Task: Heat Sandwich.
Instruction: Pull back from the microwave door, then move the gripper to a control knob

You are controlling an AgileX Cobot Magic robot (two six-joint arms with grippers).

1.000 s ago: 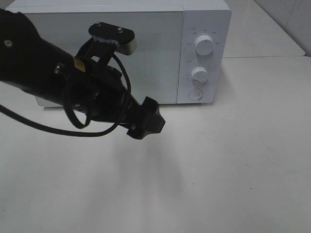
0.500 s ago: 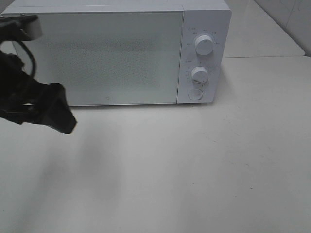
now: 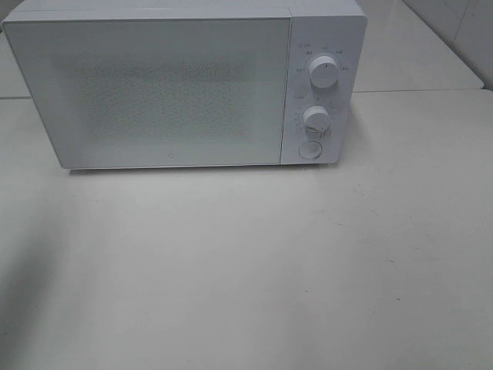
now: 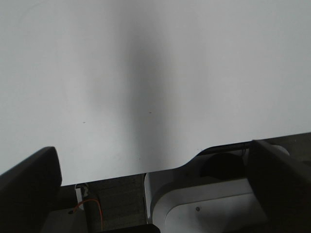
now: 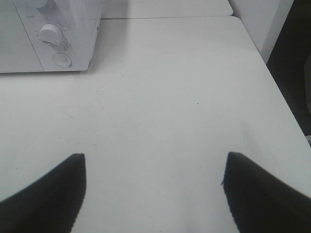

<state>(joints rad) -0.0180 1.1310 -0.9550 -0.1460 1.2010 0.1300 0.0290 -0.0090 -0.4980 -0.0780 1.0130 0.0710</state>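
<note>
White matte tabletop [image 3: 246, 270] in front of me, evenly lit, with a soft shadow at its left edge. Second white table [image 3: 416, 54] sits just behind, seam between them. Pale tiled surface [image 3: 462, 23] far right, maybe a wall. Dark gap [image 5: 296, 73] past my right edge.

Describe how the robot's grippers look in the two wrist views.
Only the finger ends show. The left gripper has two matte black, blocky fingers. The right gripper has two plain black fingers that taper to blunt wedge tips. No markings, labels or cables show on either. The high view shows no arm.
</note>
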